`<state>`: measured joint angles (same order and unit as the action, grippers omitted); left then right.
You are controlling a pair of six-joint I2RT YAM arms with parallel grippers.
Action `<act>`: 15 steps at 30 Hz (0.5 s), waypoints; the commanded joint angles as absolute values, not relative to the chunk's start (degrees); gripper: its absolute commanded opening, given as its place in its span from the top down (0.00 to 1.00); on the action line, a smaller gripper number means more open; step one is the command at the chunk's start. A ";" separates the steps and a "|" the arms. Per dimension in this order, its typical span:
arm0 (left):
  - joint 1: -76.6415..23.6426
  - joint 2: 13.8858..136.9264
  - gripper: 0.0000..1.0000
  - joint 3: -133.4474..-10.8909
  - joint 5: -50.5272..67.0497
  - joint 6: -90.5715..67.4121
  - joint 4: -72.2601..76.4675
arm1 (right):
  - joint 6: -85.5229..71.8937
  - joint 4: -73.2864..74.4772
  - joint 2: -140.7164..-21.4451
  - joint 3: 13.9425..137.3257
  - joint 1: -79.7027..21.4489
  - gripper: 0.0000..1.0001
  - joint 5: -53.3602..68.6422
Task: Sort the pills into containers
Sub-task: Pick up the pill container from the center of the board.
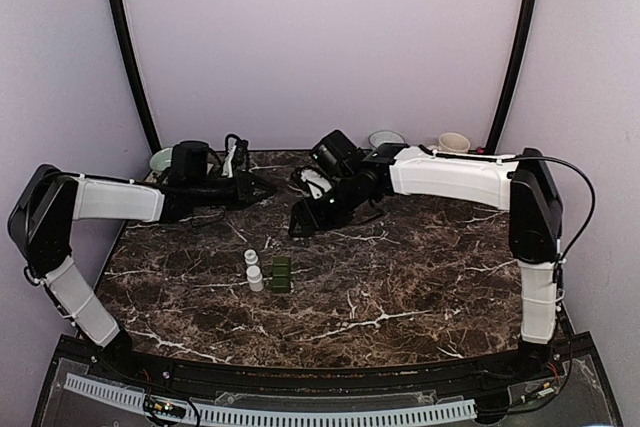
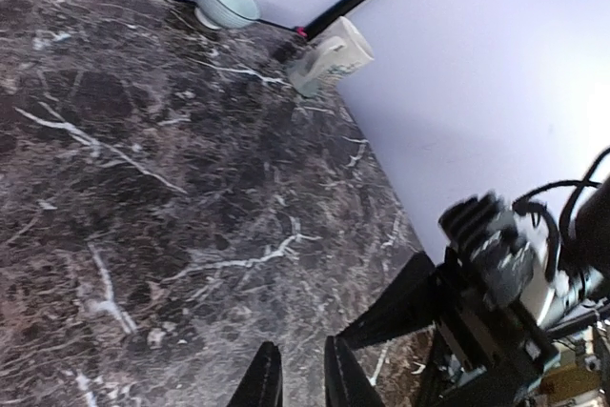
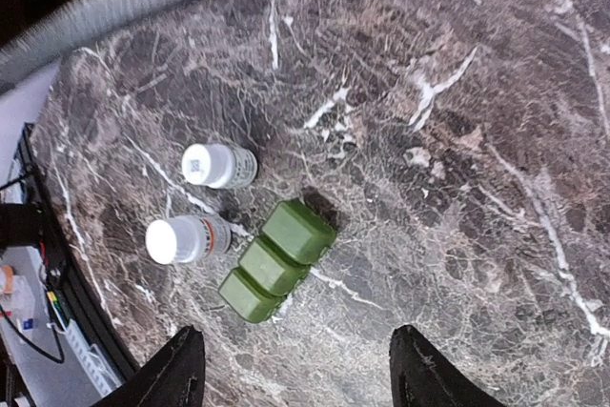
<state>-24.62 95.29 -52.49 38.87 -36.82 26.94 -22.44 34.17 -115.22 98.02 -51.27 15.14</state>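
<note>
Right gripper [image 3: 291, 369]: my jaws spread, empty | green pill box [image 3: 276, 261]: lids shut, just ahead, two white bottles [image 3: 202, 202] beside it | Risk: descending fingers topple bottles.

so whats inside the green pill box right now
Nothing can be seen inside: the green pill box has all three lids shut, so any pills in it are hidden. Two white bottles stand beside it, both capped, their contents hidden too.

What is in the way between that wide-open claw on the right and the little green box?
Nothing visible. The right gripper hangs open above the green box, with only bare marble between them. The two white bottles stand beside the box, not across the path.
</note>
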 commanded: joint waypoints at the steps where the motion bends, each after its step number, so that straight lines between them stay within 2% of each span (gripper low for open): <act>1: -24.43 88.99 0.79 -52.71 25.17 -30.00 11.47 | -21.71 39.88 -120.46 103.78 -54.51 0.33 8.84; 8: -24.77 83.47 0.78 -50.85 14.61 -29.45 2.59 | -24.91 47.31 -128.38 113.15 -58.01 0.34 4.83; 15: -25.14 78.94 0.77 -49.35 8.89 -28.07 -2.15 | -31.01 51.24 -133.59 120.63 -60.53 0.34 0.50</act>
